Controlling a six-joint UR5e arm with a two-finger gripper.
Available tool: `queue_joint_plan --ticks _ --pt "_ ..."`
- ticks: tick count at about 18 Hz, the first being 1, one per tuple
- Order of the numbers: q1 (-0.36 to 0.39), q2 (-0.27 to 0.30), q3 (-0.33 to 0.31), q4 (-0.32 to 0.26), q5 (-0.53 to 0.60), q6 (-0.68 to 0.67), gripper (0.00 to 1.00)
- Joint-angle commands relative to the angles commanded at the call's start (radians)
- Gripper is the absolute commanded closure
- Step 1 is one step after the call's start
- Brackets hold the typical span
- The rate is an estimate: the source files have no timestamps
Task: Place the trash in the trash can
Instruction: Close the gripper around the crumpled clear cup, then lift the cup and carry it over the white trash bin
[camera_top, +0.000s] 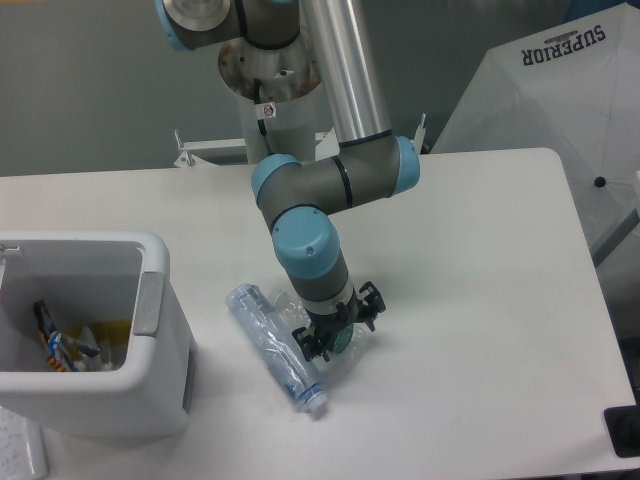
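- The white bin (150, 400) stood at the table's (480, 250) left edge, toward the front corner, open at the top, with a grey tab (149, 303) on the side facing the middle of the table.
- Inside it lay a jumble of litter (70, 345): something yellow, a dark wrapper with orange and blue, and some pale scraps. I could not tell what each piece was.
- The slim bluish bottle (272, 345) lay flat on the table just right of the bin, slanting from its butt end toward the back-left to its cap toward the front edge.
- The short bottle (340, 340), with a bit of green showing, lay right beside the slim one near the middle of the table, mostly hidden under the arm's wrist.
- The arm (330, 190) came down from its grey post at the back edge, bent at a blue-capped elbow, and its wrist pointed steeply down at the short bottle.
- The gripper (335, 332) sat low over that bottle with its black fingers on either side of it; whether they were pressing on it or merely straddling it I could not tell.
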Motion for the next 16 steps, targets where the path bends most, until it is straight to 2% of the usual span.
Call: queue_joint_plan --ticks 4,10,13,16 --pt "0.000 0.005 0.000 0.002 -0.005 0.005 0.47" --pt "0.003 0.014 0.020 0.005 -0.005 0.006 0.48" --pt "0.012 0.075 0.095 0.005 -0.006 0.008 0.48" --pt "0.040 0.115 0.191 0.005 -0.058 0.041 0.47"
